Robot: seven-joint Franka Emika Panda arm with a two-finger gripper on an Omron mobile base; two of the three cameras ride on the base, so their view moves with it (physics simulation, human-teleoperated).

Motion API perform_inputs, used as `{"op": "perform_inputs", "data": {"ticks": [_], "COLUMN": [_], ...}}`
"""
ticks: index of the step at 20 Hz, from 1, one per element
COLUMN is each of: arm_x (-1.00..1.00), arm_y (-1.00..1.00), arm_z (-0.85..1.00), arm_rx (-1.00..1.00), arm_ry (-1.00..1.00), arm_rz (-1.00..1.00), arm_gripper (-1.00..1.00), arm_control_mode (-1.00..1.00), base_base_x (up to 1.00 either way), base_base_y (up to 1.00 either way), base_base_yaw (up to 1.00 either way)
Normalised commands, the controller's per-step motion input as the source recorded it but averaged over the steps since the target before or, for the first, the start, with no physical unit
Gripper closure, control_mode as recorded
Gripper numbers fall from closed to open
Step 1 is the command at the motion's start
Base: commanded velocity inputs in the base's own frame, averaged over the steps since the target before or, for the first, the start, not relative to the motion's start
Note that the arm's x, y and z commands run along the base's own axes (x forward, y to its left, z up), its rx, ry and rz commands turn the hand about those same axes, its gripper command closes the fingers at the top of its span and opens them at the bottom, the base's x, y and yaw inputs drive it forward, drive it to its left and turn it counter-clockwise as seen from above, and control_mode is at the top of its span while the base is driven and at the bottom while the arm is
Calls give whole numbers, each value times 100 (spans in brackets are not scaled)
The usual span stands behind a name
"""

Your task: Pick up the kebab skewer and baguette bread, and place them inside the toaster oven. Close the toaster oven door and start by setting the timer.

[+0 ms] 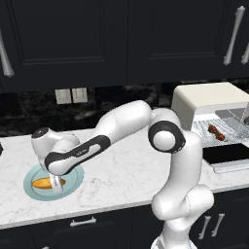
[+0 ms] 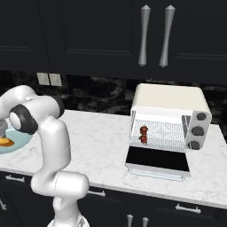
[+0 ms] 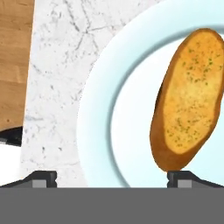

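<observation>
The claw (image 3: 112, 178), held wide apart above the plate (image 3: 98, 131), should be centred across the baguette bread (image 3: 190, 98) before being closed

Marble counter (image 1: 126, 170) glossy; plate (image 3: 100, 131) smooth, glazed; baguette bread (image 3: 190, 98) rough, speckled crust.

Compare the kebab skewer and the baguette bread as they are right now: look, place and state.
The kebab skewer is a thin stick of dark red-brown chunks; the baguette bread is a rough golden-orange oval loaf. The skewer lies on the wire rack inside the open toaster oven; the bread lies on the pale blue plate on the counter. The open claw hovers over the bread, far from the skewer. Both are elongated and ungripped.
</observation>
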Motion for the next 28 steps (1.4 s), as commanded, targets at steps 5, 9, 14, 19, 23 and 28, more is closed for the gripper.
{"op": "perform_inputs", "data": {"ticks": [5,9,14,19,23,28], "arm_x": [37,21,12,15,17,8], "arm_y": [21,19,3,0,0,0], "arm_z": [-3,-8,-28,-29,-24,-28], "arm_rx": [0,0,0,0,0,0], "arm_ry": [0,0,0,0,0,0], "arm_rz": [-6,-6,-5,-2,0,0], "arm_gripper": [-100,-100,-100,-100,-100,-100], "arm_control_mode": [-100,-100,-100,-100,-100,-100], "base_base_x": [0,0,0,0,0,0], "base_base_y": [0,0,0,0,0,0], "base_base_yaw": [0,0,0,0,0,0]}}
